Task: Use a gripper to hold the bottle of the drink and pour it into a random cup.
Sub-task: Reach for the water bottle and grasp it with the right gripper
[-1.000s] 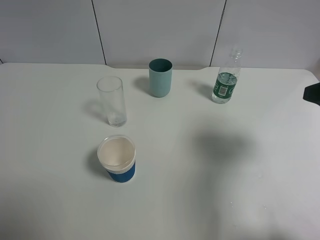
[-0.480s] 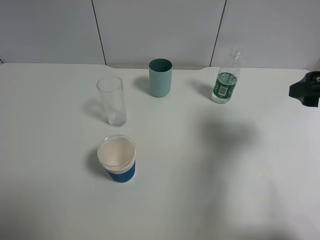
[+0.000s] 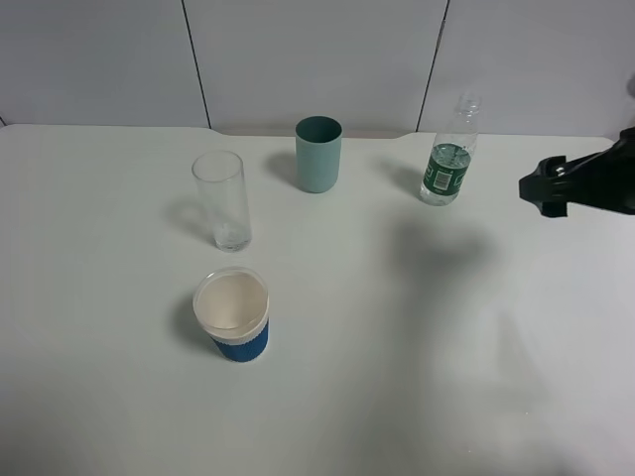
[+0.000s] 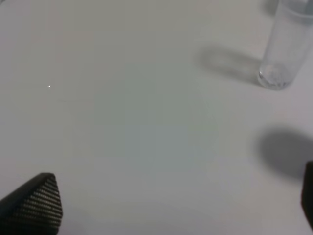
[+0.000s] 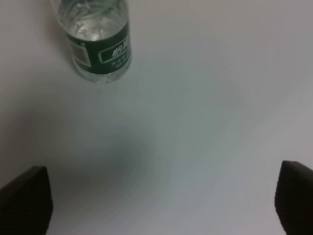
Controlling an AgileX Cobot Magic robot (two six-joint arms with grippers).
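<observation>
From the high camera, the white table carries four vessels; the bottle stands upright at the back right, its green label facing the camera, and no gripper touches it; the teal cup stands upright at the back centre, well apart from the bottle and to its left; a clear glass stands nearer the camera and left of the teal cup; a white cup with a blue sleeve sits nearer still, below the glass in this view; the right gripper reaches in from the right edge, above the table and to the right of the bottle, apart from it, though this view does not settle how wide its jaws stand. In the left wrist view, the left gripper has its two fingers at opposite edges of the picture, spread wide with only bare table between them; the base of the clear glass shows further off. In the right wrist view, the two dark fingers stand far apart with nothing between them; the bottle lies ahead over bare table, clear of both fingers, and the drink shows colourless through its wall above the label.
</observation>
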